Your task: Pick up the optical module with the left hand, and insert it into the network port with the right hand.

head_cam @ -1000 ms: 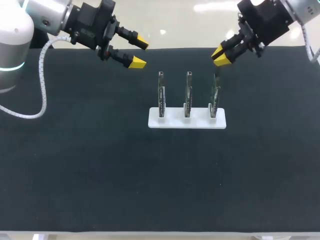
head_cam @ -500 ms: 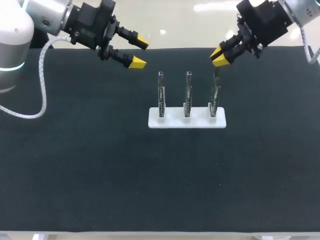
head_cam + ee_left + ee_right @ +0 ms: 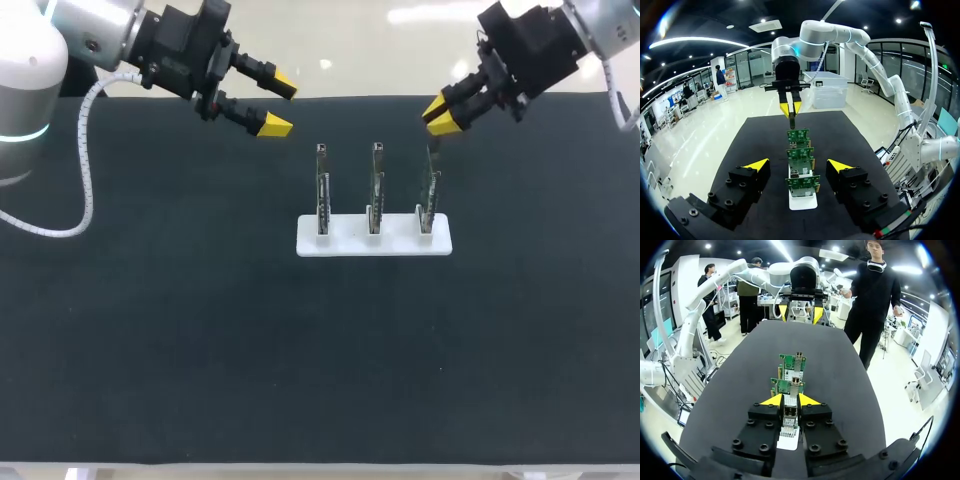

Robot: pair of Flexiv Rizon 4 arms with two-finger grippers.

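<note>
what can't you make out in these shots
- Whether the module in the right gripper is seated in a port: in the right wrist view its fingers cover that spot, and in the head view it is too small.
- Ports on the boards: the head view sees them edge-on.
- Far boards: in the left wrist view the nearest board overlaps them.

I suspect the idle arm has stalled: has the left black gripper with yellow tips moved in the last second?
No. The left gripper holds its place up-left of the white base plate in the head view.
</note>
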